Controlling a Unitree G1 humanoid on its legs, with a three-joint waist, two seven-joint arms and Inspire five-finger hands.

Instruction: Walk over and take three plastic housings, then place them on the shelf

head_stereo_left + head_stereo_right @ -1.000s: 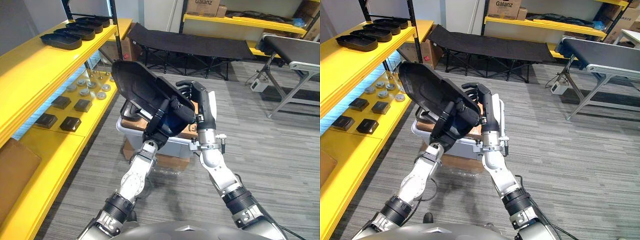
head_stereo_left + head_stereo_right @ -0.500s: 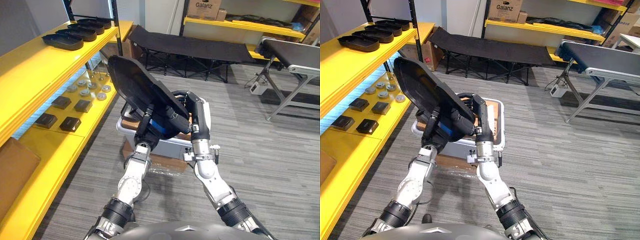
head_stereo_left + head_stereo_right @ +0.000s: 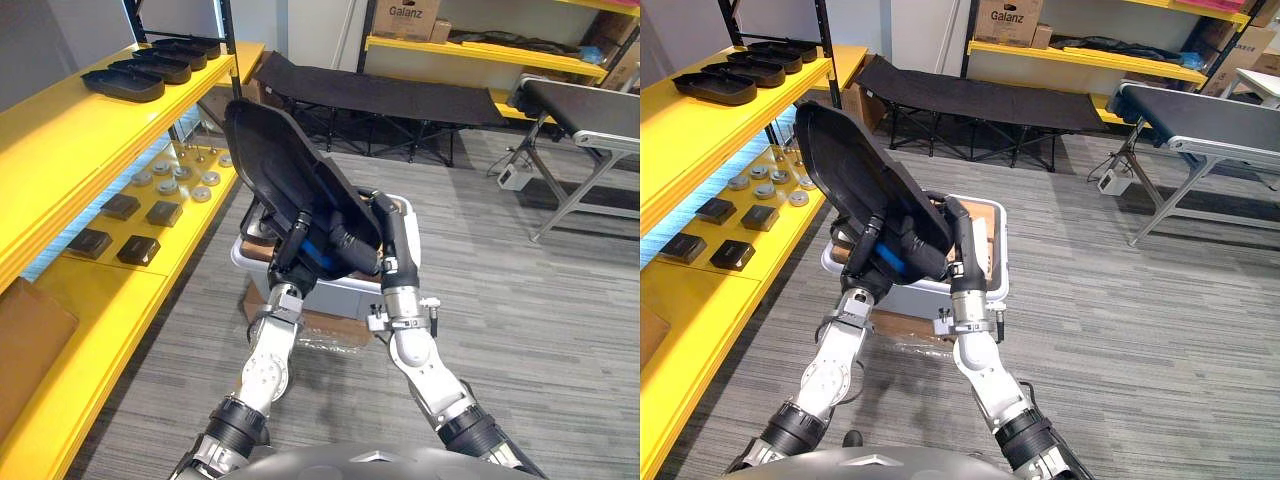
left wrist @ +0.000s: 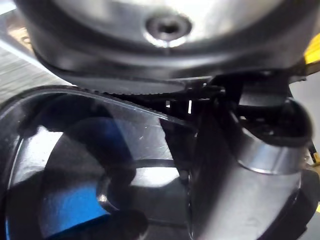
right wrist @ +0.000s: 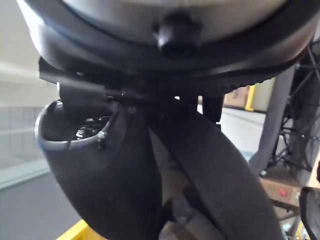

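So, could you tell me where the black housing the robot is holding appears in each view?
Left eye: housing centre, tilted up.
Right eye: housing left of centre.
Left wrist: glossy black surface, very close.
Right wrist: cannot tell it apart.
Shared landmark: grey bin beneath it.

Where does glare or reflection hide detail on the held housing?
Left wrist view: pale highlights and a blue patch lie across the glossy inner face of the plastic housing. Eye views: the housing is dark, with a blue patch near its lower end; a bright strip glows along the lower level of the yellow shelf.
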